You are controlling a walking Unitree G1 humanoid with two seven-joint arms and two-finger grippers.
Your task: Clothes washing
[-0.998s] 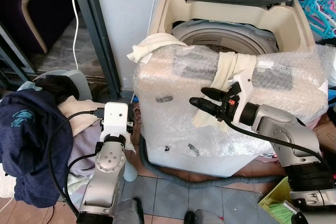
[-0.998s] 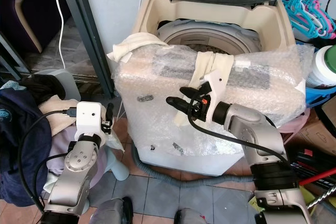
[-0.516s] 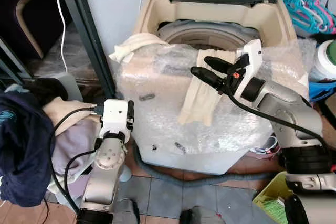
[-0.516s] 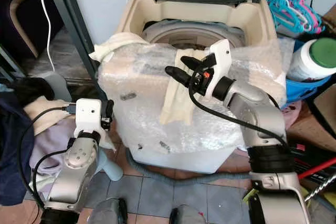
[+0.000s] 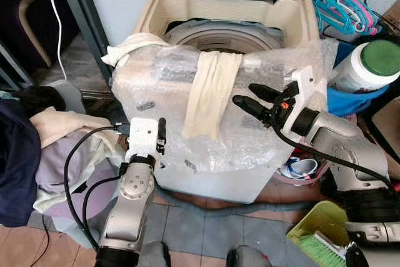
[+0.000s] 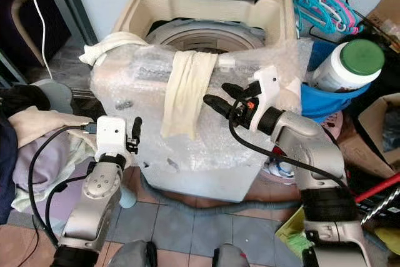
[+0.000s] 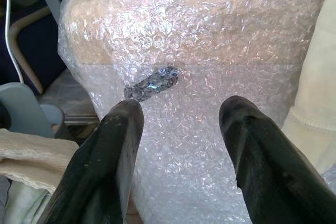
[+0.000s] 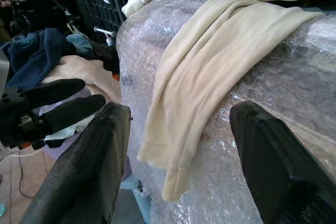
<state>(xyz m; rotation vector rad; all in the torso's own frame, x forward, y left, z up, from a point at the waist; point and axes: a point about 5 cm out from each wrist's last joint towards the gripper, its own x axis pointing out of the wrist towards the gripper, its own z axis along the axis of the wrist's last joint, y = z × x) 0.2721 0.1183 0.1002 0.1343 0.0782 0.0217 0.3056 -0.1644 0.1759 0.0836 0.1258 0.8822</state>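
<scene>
- The right gripper [image 5: 245, 95], its two black fingers spread apart and holding nothing, is by the top front edge of the beige top-loading washing machine wrapped in bubble wrap [image 5: 250, 136]. Half a second ago it was at that edge, right by the cloth; now it hangs there, just beside the cloth and clear of it.
- The cream-coloured cloth garment [image 5: 209, 92] lies draped over the machine's front edge, its upper end on the rim by the open round drum [image 5: 222, 34] and its lower end hanging down the front face. It has not gone into the drum.
- A second cream cloth [image 5: 130, 46] sits bunched on the machine's front left corner.
- The left gripper [image 7: 178, 145] is low at the machine's front left, fingers parted and empty, pointed at the bubble-wrapped face.
- The pile of dark blue and pale laundry [image 5: 37, 148] waits on a stool or basket to the machine's left.
- My reading: the garment was let go short of the tub, so it needs another grasp and a lift over the rim before the load counts as in.
</scene>
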